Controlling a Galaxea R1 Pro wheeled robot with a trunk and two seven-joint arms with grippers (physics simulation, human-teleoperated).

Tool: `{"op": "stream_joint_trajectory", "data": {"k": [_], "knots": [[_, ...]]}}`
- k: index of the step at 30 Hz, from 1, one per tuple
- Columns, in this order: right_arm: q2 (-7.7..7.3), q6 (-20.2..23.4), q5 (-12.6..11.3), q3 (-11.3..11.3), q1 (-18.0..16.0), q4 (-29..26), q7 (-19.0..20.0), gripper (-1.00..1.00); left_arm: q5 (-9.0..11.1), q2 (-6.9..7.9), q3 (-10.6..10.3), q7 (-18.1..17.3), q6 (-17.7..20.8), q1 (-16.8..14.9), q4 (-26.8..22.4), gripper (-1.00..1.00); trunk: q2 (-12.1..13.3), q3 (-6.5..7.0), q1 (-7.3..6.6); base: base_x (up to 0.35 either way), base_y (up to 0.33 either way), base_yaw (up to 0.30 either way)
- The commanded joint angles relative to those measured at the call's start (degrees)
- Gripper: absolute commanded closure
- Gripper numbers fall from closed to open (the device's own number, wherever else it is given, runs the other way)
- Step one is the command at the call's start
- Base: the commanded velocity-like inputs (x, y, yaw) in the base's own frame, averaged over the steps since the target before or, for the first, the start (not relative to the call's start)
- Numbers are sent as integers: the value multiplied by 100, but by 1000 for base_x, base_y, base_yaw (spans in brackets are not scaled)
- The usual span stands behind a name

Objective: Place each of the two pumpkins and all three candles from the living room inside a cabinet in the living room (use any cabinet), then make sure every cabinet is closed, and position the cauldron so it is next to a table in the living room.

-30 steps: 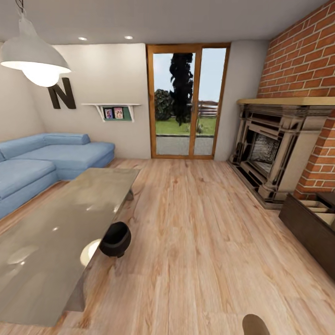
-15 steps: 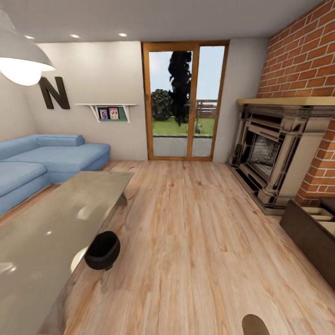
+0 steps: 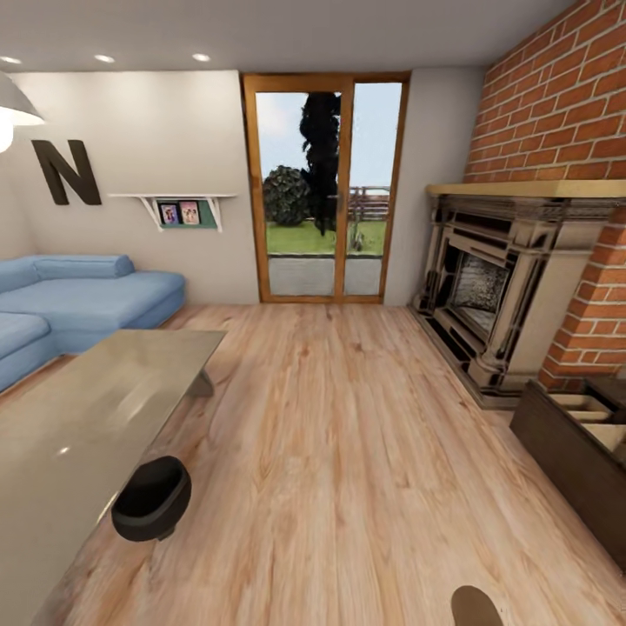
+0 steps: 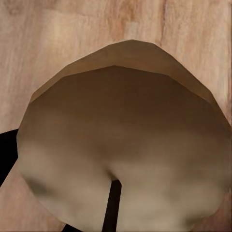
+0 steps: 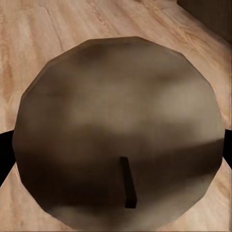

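Observation:
A tan candle (image 4: 121, 135) with a dark wick looms close in the left wrist view. My left gripper (image 4: 116, 164) is shut on it, with one black finger (image 4: 7, 155) at its side. My right gripper (image 5: 116, 145) is shut on another candle (image 5: 121, 96), with black fingers (image 5: 5, 154) on both sides. That candle's rounded top (image 3: 476, 607) peeks in at the head view's lower edge. The black cauldron (image 3: 152, 498) stands on the floor against the glossy grey table (image 3: 78, 409). The dark cabinet (image 3: 565, 452) at the right has drawers open, showing pale interiors. The pumpkins are out of view.
Wood floor (image 3: 348, 435) stretches between the table and the cabinet. A stone fireplace (image 3: 496, 287) on a brick wall stands beyond the cabinet. A blue sofa (image 3: 78, 296) sits behind the table, and a glass door (image 3: 322, 191) is at the far wall.
The whole head view has shifted: the camera has turned to the right, so table, cauldron, sofa and lamp sit further left in the picture. Nothing in the room has visibly moved.

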Motion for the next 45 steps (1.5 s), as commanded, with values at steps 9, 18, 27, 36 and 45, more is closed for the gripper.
{"op": "stream_joint_trajectory", "data": {"k": [9, 18, 27, 36, 45], "knots": [[10, -4, 16, 6, -4, 2, -17, 100, 25, 5, -49, 36, -26, -10, -18, 100, -3, -6, 3, 307, -193, -258], [10, 19, 15, 17, -4, 5, -20, 100, 25, 9, -41, 36, -33, -10, -18, 100, -3, -6, 3, 308, -181, -264], [10, 20, 9, 18, -4, 8, -12, 100, 25, 25, -46, 37, -42, -10, -18, 100, -3, -6, 3, 324, -39, -266], [10, 20, 10, 18, -4, 12, -6, 100, 25, 26, -49, 36, -61, -10, -18, 100, -3, -6, 3, 331, -1, -266], [10, 20, 11, 16, -4, 12, 5, 100, 25, 27, -41, 36, -68, -10, -18, 100, -3, -6, 3, 333, 37, -266]]}}
